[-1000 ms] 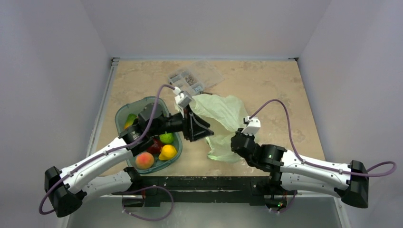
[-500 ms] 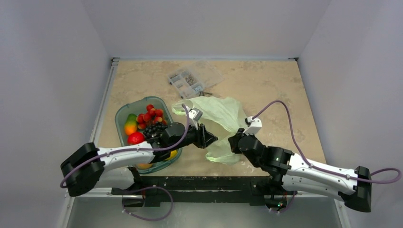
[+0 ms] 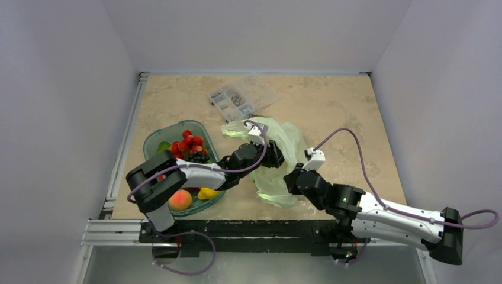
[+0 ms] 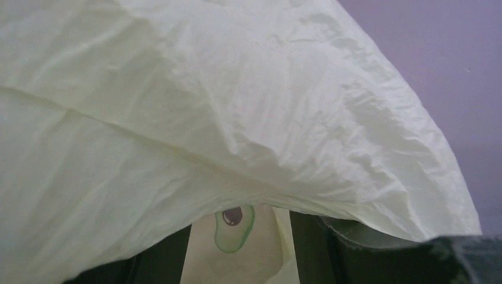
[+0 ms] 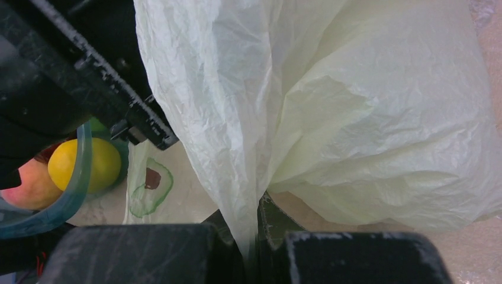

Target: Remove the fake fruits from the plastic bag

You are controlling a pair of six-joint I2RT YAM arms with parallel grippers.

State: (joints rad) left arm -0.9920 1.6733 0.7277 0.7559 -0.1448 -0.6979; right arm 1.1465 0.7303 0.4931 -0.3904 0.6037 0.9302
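A clear teal-tinted oval plastic tray (image 3: pixel 177 125) sits left of centre in the overhead view, on the beige marbled table (image 3: pixel 331 106). It holds several fruits:
- a bright red strawberry cluster (image 3: pixel 187 142)
- a dark purple-black grape bunch (image 3: pixel 199 157) just below the strawberries
- a yellow-green oblong piece (image 3: pixel 163 147) by the left wall
- a pink-orange peach (image 3: pixel 180 200) at the near end
- a yellow lemon-shaped fruit (image 3: pixel 207 193), also at the near end

The left arm crosses over the tray toward the centre of the frame. There the left gripper (image 3: pixel 274 155) is pushed in among the folds of the thin crinkly pale green plastic bag (image 3: pixel 284 142).

In the left wrist view the bag's sheet (image 4: pixel 237 106) drapes over most of the frame. The two dark fingers (image 4: pixel 311 254) stand apart along the bottom edge with nothing clamped between them. A flat panel printed with an avocado (image 4: pixel 234 228) shows in the gap.

A clear plastic compartment box of small parts (image 3: pixel 240 100) lies in the upper centre, just above the bag.

At the bag's lower right edge the right gripper (image 3: pixel 291 179) pinches the plastic. Its wrist view shows the jaws closed tight on a gathered fold of the bag (image 5: pixel 355 118). The fold narrows into the slit between the fingers (image 5: pixel 331 257) at bottom centre. The tray rim (image 5: pixel 80 171), the lemon-shaped fruit (image 5: pixel 86 163) and the peach (image 5: pixel 23 186) sit at the left of that view.

Whether any fruit lies inside the bag cannot be told.
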